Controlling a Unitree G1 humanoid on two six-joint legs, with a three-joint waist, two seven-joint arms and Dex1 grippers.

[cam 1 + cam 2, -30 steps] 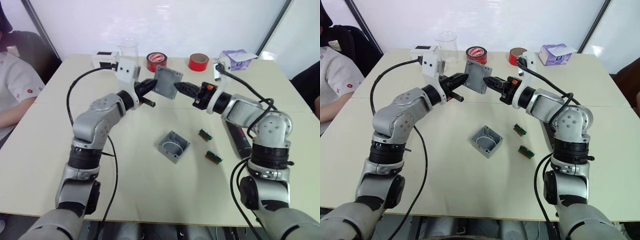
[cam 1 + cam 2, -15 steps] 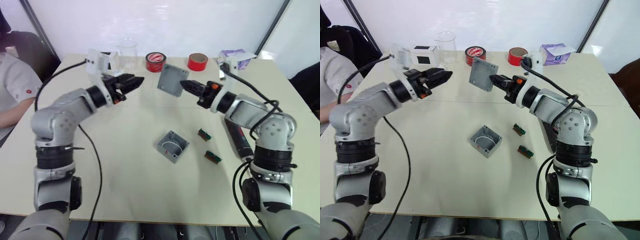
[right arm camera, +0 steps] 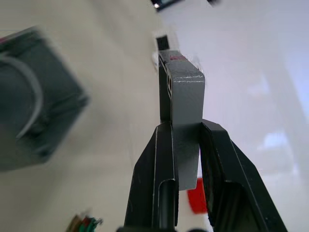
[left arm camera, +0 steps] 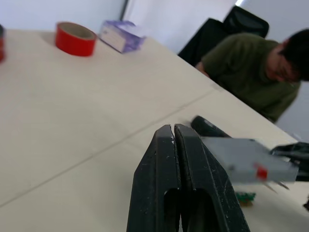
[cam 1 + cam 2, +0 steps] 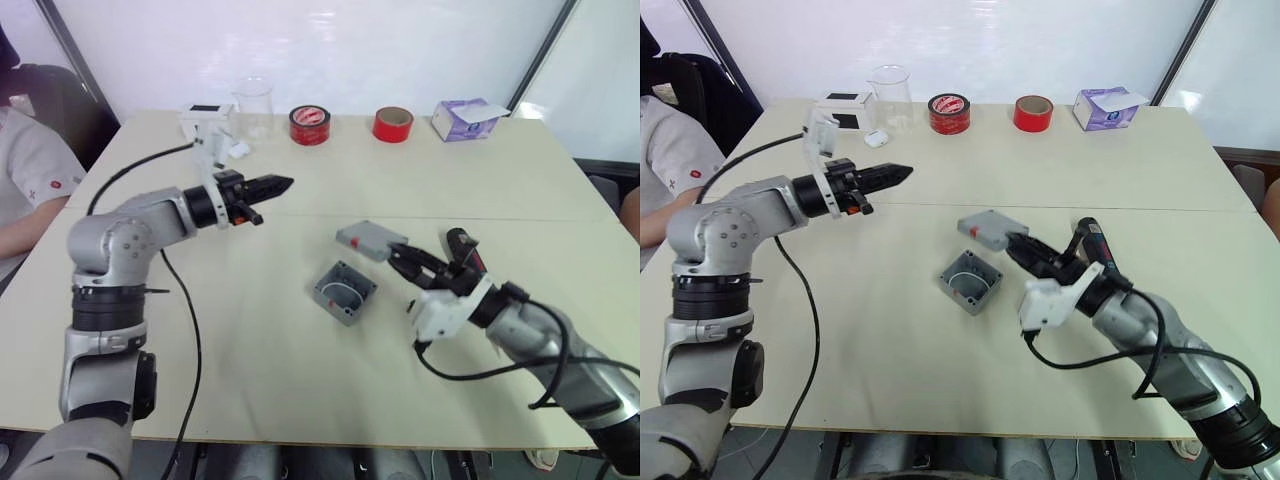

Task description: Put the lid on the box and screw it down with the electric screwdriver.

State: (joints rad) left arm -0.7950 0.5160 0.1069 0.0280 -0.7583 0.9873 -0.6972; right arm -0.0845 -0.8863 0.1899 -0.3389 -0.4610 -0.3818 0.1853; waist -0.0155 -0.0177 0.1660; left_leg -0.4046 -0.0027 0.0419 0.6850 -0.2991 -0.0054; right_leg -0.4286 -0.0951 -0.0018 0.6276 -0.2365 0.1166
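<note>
Left eye view: right gripper [image 5: 398, 252] pinches the lid [image 5: 371, 240] by 1 edge and has carried it down from mid-air at the far side to just above and beside the box [image 5: 346, 291], which sits open on the table [image 5: 300, 400]. Left gripper [image 5: 283, 183], fingers pressed together and empty, has let go and pulled back left. Handover looks done (seating the lid is next). Electric screwdriver [image 5: 1092, 243] lies behind the right arm, untouched. No readable writing; only a small red mark each on the lid and the box.
</note>
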